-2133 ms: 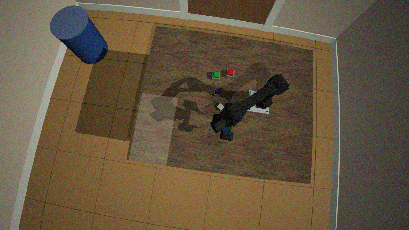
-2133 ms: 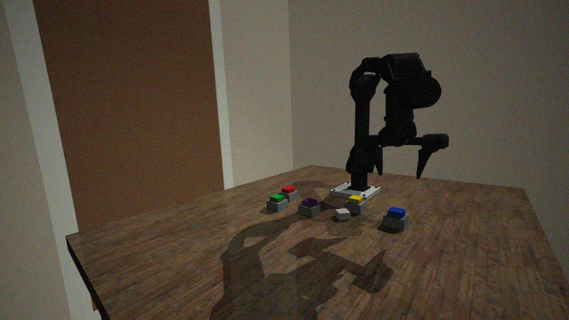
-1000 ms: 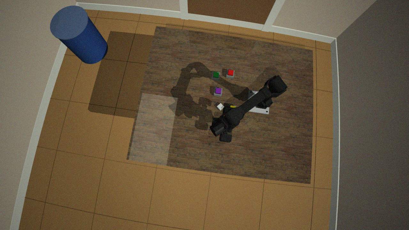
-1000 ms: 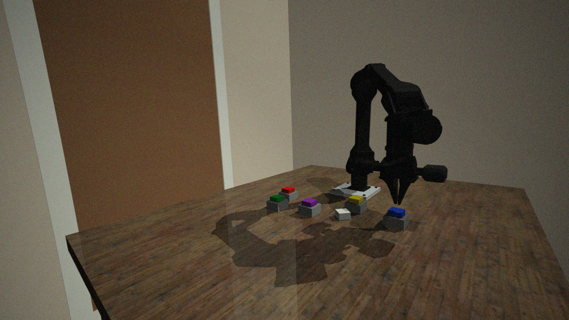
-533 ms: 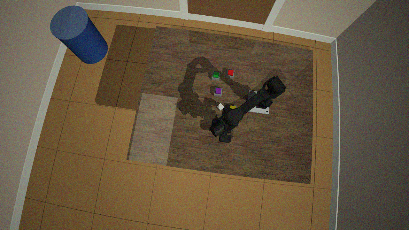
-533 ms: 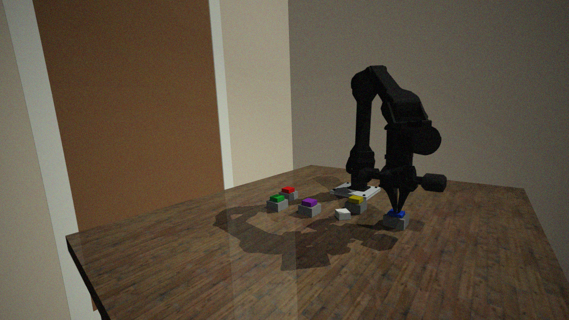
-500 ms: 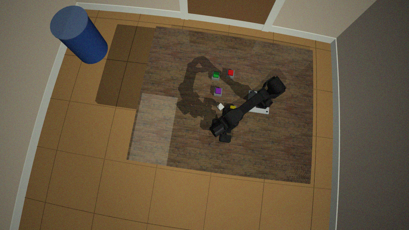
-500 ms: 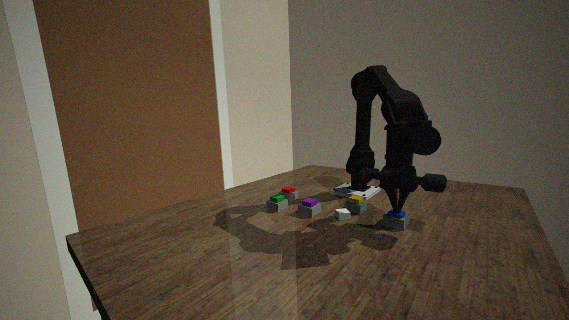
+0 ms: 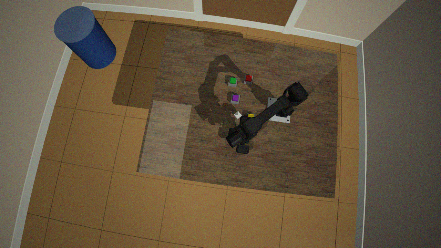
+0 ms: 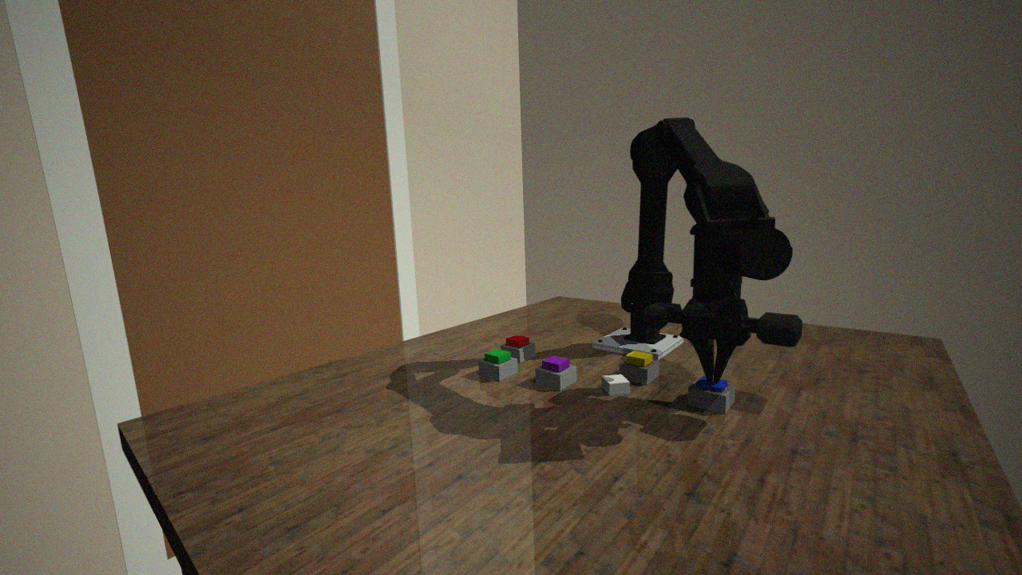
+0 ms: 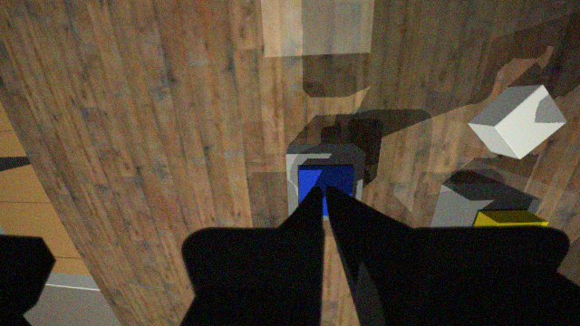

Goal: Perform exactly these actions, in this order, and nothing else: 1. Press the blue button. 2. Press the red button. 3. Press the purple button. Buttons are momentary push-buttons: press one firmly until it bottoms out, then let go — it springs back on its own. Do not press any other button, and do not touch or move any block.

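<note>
Now the hand (image 10: 713, 374) sits tip-down on the blue button (image 10: 711, 383), fingers pinched narrow with nothing between them — judged so the two tips act as one blunt point for pushing. In the exterior view the tips touch the button's top, and its cap looks low in the grey housing, so step one seems mid-press; whether it has bottomed out cannot be told. The wrist view shows what the others miss: the fingertips land at about the middle of the blue cap. The top view hides the blue button fully under the arm, but lays out the rest — purple button (image 9: 235, 97) and red button (image 9: 248, 78) well beyond the hand, the green button (image 9: 233, 80) beside the red. The white block (image 11: 517, 119) and yellow button (image 11: 509, 218) lie close to one side of the hand, so the lift-off should probably go straight up to avoid them.
</note>
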Controlling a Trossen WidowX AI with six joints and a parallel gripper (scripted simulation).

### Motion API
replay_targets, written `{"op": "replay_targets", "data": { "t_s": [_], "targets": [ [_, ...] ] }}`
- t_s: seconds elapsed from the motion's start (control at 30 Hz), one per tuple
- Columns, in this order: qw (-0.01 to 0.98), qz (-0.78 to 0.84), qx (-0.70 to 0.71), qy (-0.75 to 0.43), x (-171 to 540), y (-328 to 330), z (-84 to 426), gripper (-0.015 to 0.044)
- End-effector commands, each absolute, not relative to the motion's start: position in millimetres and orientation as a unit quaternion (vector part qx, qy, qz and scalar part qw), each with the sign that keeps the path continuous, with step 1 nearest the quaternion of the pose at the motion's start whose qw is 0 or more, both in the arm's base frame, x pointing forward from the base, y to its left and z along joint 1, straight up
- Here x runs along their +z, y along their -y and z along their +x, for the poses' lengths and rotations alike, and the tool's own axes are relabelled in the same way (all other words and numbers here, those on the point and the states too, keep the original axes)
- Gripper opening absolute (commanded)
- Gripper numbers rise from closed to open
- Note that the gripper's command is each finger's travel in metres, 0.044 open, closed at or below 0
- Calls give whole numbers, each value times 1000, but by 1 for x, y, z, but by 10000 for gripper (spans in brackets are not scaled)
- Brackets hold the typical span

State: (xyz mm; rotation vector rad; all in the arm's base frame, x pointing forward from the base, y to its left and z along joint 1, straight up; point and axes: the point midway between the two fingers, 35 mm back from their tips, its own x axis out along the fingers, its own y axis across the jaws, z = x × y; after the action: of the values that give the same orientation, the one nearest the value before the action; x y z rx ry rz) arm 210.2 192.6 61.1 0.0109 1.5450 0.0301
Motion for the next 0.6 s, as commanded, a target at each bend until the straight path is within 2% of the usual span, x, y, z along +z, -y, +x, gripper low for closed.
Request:
{"op": "replay_targets", "data": {
  "t_s": [0.0, 0.1, 0.3, 0.47, 0.57],
  "targets": [
    [716, 5, 13, -698, 64, -193, 210, 20],
    [716, 2, 12, -698, 91, -191, 209, 20],
    [716, 1, 12, -698, 102, -191, 210, 20],
    [716, 1, 12, -698, 154, -190, 208, 20],
    [716, 1, 12, -698, 156, -190, 208, 20]
  ]
}}
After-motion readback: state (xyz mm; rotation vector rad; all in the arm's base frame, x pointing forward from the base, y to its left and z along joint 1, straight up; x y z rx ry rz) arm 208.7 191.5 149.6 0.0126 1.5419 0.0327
